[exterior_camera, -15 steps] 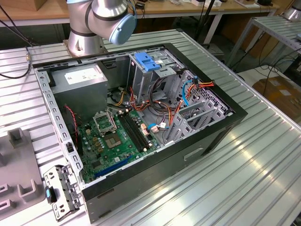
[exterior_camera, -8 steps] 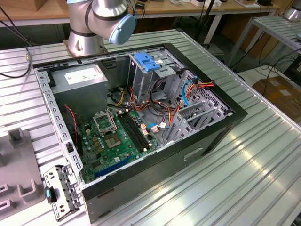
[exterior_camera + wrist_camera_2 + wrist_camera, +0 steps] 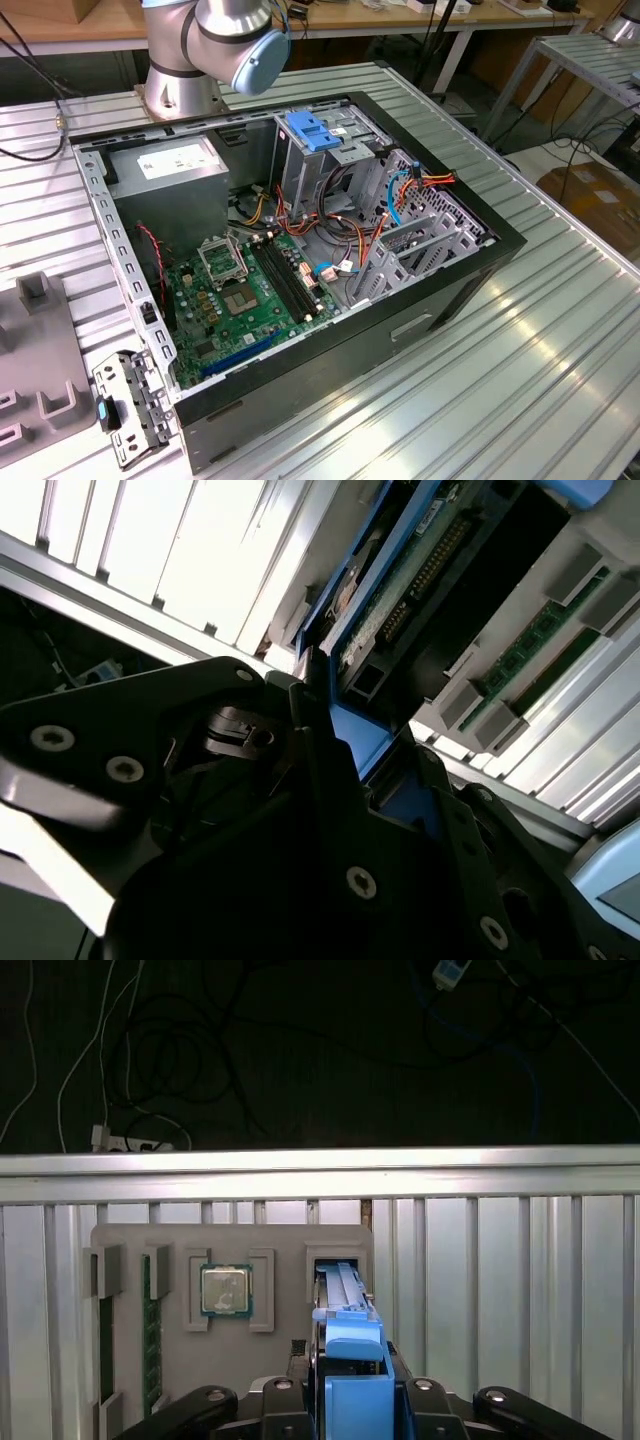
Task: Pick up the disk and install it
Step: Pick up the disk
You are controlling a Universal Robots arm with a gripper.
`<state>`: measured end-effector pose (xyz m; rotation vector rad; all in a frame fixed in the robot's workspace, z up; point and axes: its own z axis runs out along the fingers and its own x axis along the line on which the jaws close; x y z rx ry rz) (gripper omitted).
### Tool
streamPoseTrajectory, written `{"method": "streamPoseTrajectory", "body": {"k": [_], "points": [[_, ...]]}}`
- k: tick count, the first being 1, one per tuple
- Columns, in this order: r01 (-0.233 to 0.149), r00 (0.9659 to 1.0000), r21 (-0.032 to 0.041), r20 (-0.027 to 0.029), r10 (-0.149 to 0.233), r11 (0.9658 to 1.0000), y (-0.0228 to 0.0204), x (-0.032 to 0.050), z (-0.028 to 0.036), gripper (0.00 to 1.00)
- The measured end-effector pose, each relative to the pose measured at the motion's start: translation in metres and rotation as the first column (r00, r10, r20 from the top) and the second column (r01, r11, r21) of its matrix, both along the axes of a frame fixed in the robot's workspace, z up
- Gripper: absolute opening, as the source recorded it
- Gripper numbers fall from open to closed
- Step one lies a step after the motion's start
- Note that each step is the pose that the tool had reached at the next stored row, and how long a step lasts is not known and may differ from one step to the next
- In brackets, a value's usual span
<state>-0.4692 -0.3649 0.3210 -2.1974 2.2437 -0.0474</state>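
Gripper [image 3: 352,1380] looks clamped on the disk [image 3: 342,1295], edge-up in a slot of the grey tray [image 3: 280,1245]: pick-up in hand, wanting a straight pull free.

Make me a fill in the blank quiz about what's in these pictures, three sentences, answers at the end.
In the first wrist view, the disk has carrier rails coloured ____. It stands in a slot of a holder whose colour is ____. In the exterior view, the motherboard inside the computer case is ____.
Missing words: blue; grey; green.
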Motion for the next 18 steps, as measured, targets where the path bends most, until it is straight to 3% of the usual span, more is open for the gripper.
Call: {"method": "streamPoseTrajectory", "body": {"k": [7,9,18], "points": [[0.0,1.0,0.0001,0.0001,0.0,1.0,0.0,0.0,0.0201,0.37],[0.0,1.0,0.0001,0.0,0.0,1.0,0.0,0.0,0.0283,0.37],[0.0,1.0,0.0,0.0,0.0,1.0,0.0,0.0,0.0499,0.37]]}}
